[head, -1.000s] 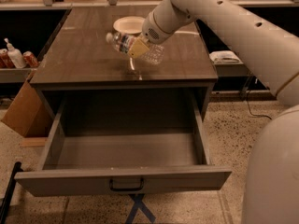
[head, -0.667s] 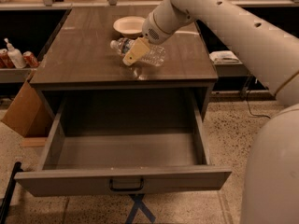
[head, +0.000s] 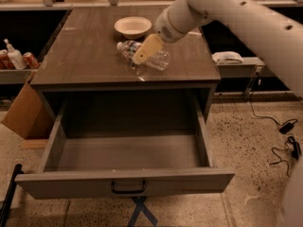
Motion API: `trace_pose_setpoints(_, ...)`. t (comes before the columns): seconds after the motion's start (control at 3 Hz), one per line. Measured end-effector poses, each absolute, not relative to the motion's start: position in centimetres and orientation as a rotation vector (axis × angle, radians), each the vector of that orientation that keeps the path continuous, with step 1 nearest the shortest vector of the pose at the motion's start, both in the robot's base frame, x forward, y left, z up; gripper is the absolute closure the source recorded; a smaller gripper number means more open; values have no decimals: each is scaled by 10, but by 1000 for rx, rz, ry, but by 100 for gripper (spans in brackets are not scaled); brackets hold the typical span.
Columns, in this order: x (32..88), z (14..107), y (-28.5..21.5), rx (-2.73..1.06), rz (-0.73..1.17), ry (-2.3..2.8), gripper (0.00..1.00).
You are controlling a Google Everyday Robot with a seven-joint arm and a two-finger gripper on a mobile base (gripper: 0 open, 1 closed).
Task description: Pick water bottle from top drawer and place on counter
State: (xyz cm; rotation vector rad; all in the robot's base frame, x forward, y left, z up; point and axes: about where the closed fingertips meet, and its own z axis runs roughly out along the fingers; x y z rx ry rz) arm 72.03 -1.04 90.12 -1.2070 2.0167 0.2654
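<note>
Counter: water bottle lying, tool over it

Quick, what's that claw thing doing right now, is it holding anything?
Gripper: right at the bottle lying on the counter; it is open and not holding the bottle.

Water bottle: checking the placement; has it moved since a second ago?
Yes: the water bottle, gripper across it, shifted slightly from the bowl toward the counter's front edge.
</note>
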Motion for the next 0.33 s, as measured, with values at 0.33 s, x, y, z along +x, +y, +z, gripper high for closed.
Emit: trace_pose_setpoints(0.33, 708, 915, -34, -1118, 220, 2006, 0)
